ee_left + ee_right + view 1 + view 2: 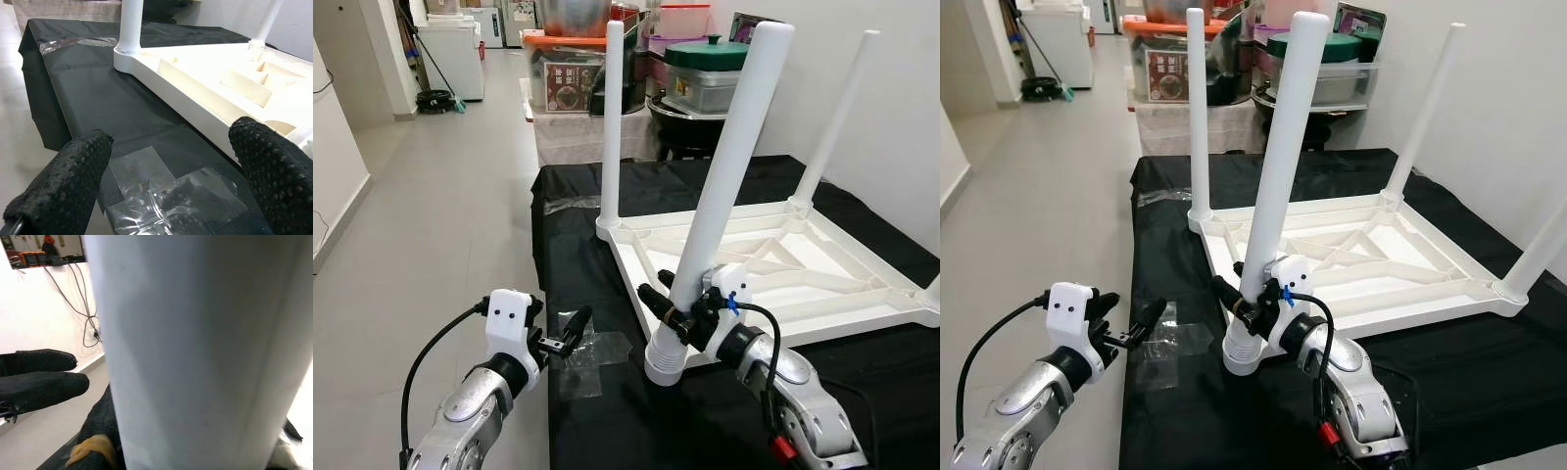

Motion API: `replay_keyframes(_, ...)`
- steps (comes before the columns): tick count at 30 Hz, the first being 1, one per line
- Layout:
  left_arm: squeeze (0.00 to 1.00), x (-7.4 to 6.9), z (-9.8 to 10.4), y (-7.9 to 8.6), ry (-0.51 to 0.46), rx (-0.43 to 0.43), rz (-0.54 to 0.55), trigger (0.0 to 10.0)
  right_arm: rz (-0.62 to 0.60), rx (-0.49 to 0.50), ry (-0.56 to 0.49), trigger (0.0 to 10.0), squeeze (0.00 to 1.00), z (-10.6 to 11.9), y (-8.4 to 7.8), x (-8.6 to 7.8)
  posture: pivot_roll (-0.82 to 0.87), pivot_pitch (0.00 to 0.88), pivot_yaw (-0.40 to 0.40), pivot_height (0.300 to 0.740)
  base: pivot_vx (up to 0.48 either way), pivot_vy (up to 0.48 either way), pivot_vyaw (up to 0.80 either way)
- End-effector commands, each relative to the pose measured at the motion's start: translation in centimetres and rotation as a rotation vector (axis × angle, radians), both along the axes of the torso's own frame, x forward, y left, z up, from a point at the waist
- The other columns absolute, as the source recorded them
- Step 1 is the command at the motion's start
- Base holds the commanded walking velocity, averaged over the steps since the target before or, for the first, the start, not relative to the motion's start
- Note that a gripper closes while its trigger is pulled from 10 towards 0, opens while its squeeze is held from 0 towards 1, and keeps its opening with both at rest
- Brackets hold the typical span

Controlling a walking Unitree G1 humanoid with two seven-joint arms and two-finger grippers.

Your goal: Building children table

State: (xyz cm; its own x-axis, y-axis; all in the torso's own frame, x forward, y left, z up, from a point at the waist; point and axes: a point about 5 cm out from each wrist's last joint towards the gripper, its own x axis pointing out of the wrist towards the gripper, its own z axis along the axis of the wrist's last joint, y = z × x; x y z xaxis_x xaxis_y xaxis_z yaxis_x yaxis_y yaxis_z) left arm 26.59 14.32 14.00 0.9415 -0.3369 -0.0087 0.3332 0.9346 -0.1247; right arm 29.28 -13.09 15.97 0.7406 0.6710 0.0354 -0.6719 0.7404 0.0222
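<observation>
One black-draped desk (607, 255) carried an upturned white tabletop (783, 274), three legs fitted. Clamped a fourth leg (724, 176) at its near-left corner: right end effector (677, 318). Hovered left, fingers apart: left end effector (570, 333).

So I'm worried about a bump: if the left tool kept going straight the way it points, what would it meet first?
Probably the far-left leg of the upturned white plastic tabletop, after passing over the clear tape patch on the black cloth. The open left tool points that way; depth is uncertain.
</observation>
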Motion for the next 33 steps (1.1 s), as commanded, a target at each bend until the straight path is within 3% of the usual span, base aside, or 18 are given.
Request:
replay_keyframes(1, 0.0, 0.0, -0.3, 0.0, 0.019, 0.002, -0.003, 10.0, 0.066, 0.0, 0.084, 0.0, 0.0, -1.6, 0.6, -0.3, 0.08, 0.0, -0.048, 0.74, 0.0, 0.0, 0.0)
replay_keyframes(10, 0.0, 0.0, -0.4, -0.2, 0.022, -0.001, -0.006, 10.0, 0.173, -0.015, 0.059, 0.0, 0.0, -1.2, 0.2, 0.3, 0.09, 0.0, -0.053, 0.74, 0.0, 0.0, 0.0)
replay_keyframes(17, 0.0, -0.1, -0.4, 0.0, 0.022, -0.004, 0.004, 10.0, 0.375, -0.055, 0.038, 0.0, 0.0, -0.6, 1.5, 0.6, 0.1, 0.0, -0.066, 0.74, 0.0, 0.0, 0.0)
replay_keyframes(33, 0.0, -0.4, -0.6, 0.2, 0.027, -0.014, 0.023, 10.0, 0.377, -0.018, 0.002, 0.0, 0.0, -0.6, 2.1, 1.5, 0.11, 0.0, -0.079, 0.74, 0.0, 0.0, 0.0)
